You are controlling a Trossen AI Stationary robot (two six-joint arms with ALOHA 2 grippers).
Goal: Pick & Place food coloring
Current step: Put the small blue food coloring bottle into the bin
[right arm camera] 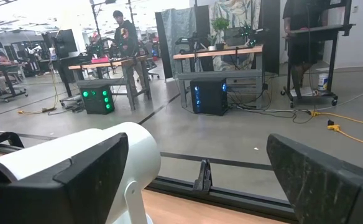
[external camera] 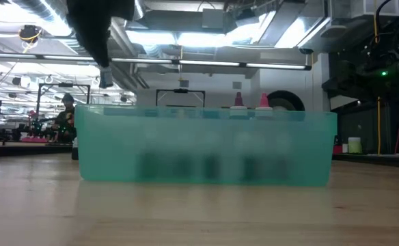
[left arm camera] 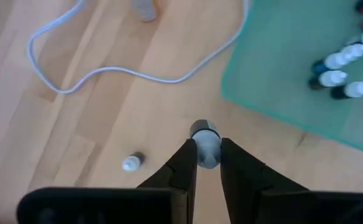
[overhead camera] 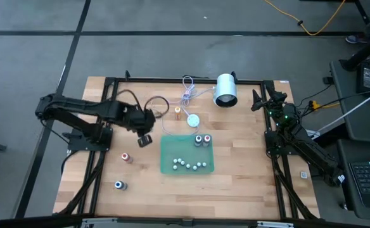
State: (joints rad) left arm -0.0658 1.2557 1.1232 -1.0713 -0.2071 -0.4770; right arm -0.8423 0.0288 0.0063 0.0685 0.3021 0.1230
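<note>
Near edge: you have bare table [overhead camera: 236,196] along the near side; a blue-topped bottle [overhead camera: 119,185] stands alone toward the near left corner, with open board around it.
Red-topped bottle: it stands farther in [overhead camera: 127,158], left of the green tray [overhead camera: 169,166], apart from its wall.
Tray contents: the high view gives you a row of small bottles [overhead camera: 189,164] along the tray's near side and two larger dark ones [overhead camera: 202,140] at its far right; the low view blurs all of these behind the tray wall [external camera: 206,147], with only two pink tips above the rim.
Left gripper: your left gripper [left arm camera: 205,152] hangs above the wood just left of the tray's far left corner, its fingers [left arm camera: 183,168] clamped on one food coloring bottle [left arm camera: 205,144]; cap colour is hard to tell from the wrist view.
Only in left wrist: a tiny bottle [left arm camera: 132,162] on the wood near the held one. The tray's bottles stand upright.
Cable: a pale cable [overhead camera: 186,95] loops on the far middle of the table, ending at a white disc [overhead camera: 192,120] just beyond the tray; an orange-topped bottle [overhead camera: 177,111] stands left of it.
White cylinder: it lies at the far edge [overhead camera: 225,90], partly cut off in the right wrist view.
Right gripper: your right gripper [right arm camera: 197,180] waits at the far right corner with its fingers spread wide, holding nothing.
Room beyond: a person [right arm camera: 124,31] stands among benches, seen from the right wrist and in the low view.
</note>
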